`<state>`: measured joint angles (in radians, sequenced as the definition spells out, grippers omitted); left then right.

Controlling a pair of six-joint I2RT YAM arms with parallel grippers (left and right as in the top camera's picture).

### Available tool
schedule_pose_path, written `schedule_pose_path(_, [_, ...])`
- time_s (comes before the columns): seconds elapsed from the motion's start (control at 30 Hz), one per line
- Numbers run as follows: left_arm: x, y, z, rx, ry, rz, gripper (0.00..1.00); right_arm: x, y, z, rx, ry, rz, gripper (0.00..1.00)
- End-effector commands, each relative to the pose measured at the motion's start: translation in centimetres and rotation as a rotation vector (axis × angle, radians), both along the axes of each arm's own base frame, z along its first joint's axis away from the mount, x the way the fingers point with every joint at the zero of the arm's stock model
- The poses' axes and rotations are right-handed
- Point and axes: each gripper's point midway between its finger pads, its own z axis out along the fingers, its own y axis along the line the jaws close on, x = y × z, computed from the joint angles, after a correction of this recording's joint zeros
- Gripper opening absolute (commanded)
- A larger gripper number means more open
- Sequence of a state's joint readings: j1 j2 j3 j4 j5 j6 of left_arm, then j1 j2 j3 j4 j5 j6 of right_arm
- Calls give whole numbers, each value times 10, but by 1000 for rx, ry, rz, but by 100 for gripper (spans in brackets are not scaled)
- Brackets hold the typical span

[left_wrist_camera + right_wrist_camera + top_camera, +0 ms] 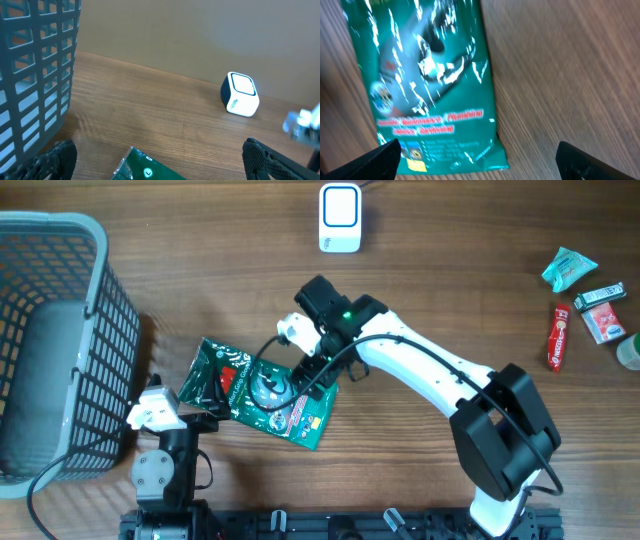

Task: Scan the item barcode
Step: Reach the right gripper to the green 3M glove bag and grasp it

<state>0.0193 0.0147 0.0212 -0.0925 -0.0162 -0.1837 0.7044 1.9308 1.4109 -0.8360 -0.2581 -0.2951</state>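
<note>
The item is a shiny green foil packet (262, 395) with red lettering, lying flat on the wooden table. No barcode shows on its upper face. My right gripper (303, 372) hangs over the packet's right part. In the right wrist view the packet (425, 85) lies below the open gripper (477, 162), and neither finger touches it. My left gripper (205, 402) sits at the packet's left edge. It is open (160, 162), with a corner of the packet (145, 171) between its fingers. The white scanner (340, 218) stands at the far middle of the table, also seen as the scanner (240, 94) from the left wrist.
A grey mesh basket (60, 340) fills the left side, close to my left arm, and its wall (35, 75) looms in the left wrist view. Small items lie at the far right: a teal packet (570, 268), a red stick (560, 337) and a red box (603, 312).
</note>
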Motion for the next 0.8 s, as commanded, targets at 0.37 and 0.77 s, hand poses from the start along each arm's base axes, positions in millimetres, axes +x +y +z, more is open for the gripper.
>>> schedule_pose_path(0.37, [0,-2,-1,19,-1,-13,100,-34,3,-56,-188,21,162,100])
schedule_pose_path(0.77, [0,-2,-1,19,-1,-13,100,-20,-37,-96,-366,80,-70,4])
